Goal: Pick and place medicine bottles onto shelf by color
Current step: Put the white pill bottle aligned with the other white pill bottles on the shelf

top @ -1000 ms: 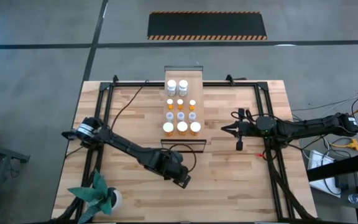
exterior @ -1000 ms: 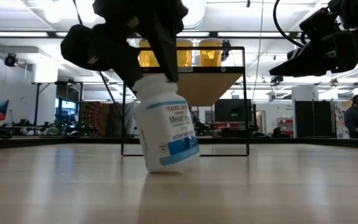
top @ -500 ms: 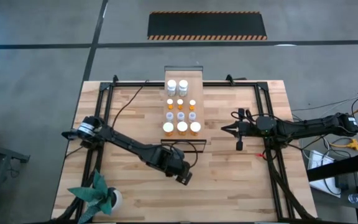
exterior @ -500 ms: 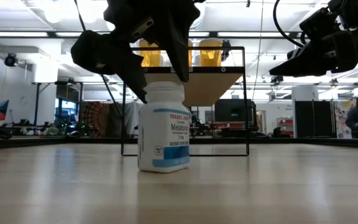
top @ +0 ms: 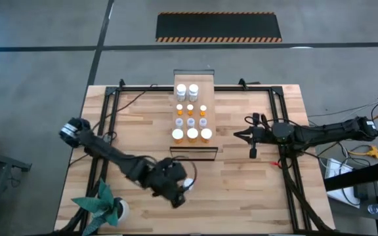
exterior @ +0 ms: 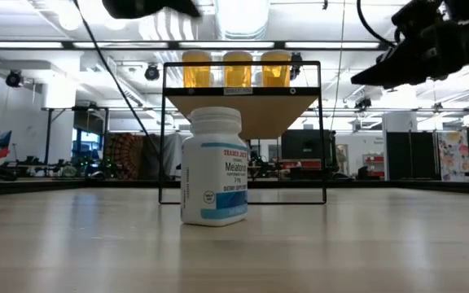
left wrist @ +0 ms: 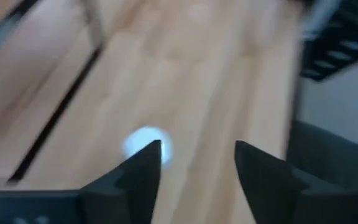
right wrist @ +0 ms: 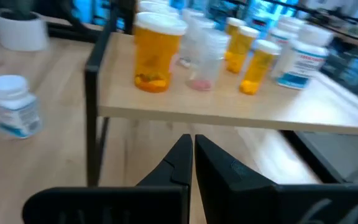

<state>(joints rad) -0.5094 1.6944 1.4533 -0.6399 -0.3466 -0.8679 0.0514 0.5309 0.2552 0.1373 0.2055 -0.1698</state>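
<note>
A white medicine bottle [exterior: 212,167] with a blue-banded label stands upright on its base on the table, in front of the shelf's near end [top: 189,184]. My left gripper [left wrist: 197,146] is open and hovers above it [top: 176,190], touching nothing; the bottle's white cap [left wrist: 143,143] shows just beyond one finger. The shelf [top: 193,80] carries two white bottles at its far end, small orange and clear ones in the middle, and three large orange ones [exterior: 238,69] at its near end. My right gripper [right wrist: 191,152] is shut and to the right of the shelf [top: 237,135].
A white pot with a green plant [top: 113,210] sits at the table's near left corner. Dark metal frame rails [top: 110,124] run along both sides of the table. Bare wood lies between the standing bottle and the near edge.
The white bottle, tilted under my left gripper a second ago, has been set upright on the table. My left gripper has let go of its cap and risen clear above it. The right arm has begun to rise slightly.
</note>
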